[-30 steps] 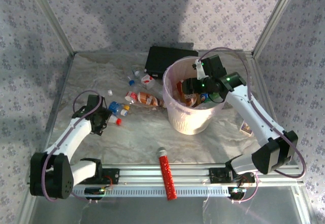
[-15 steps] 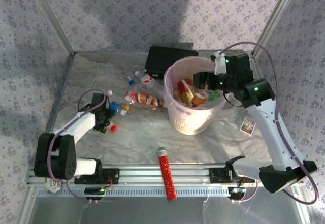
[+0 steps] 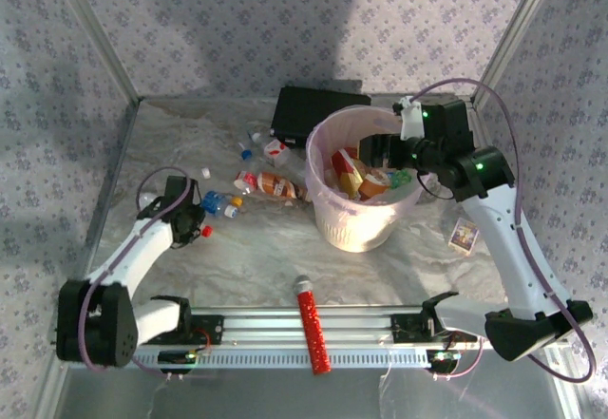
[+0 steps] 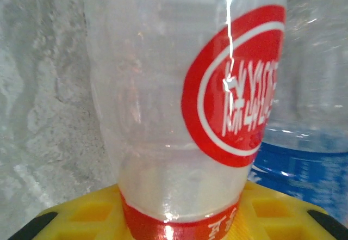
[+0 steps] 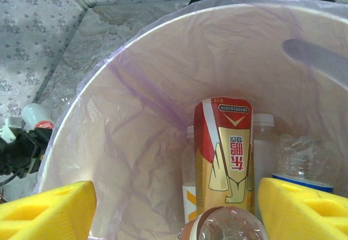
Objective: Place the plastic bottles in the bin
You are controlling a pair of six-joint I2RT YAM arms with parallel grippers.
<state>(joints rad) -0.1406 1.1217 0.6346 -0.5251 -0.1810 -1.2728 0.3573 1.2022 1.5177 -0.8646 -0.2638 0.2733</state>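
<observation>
My left gripper (image 3: 190, 219) is low on the table's left side, shut on a clear plastic bottle with a red label (image 4: 179, 115) and a red cap (image 3: 205, 232). That bottle lies between the yellow pads (image 4: 70, 221). A blue-labelled bottle (image 4: 304, 164) lies just right of it. More bottles lie loose: a blue-capped one (image 3: 214, 200), an orange-labelled one (image 3: 271, 185) and small ones (image 3: 255, 143). My right gripper (image 3: 380, 153) hangs open over the pale pink bin (image 3: 356, 229), its pads (image 5: 49, 210) wide apart. Inside the bin (image 5: 136, 142) stand several bottles, one of them red and gold (image 5: 225, 147).
A flat black box (image 3: 309, 107) sits behind the bin. A red glitter tube (image 3: 312, 329) lies across the front rail. A small card (image 3: 462, 236) lies right of the bin. Metal frame posts and patterned walls close in the marble table.
The left gripper has closed on the red-labelled bottle and shifted it slightly. The right gripper rose out of the bin toward its right rim, then slowed.
</observation>
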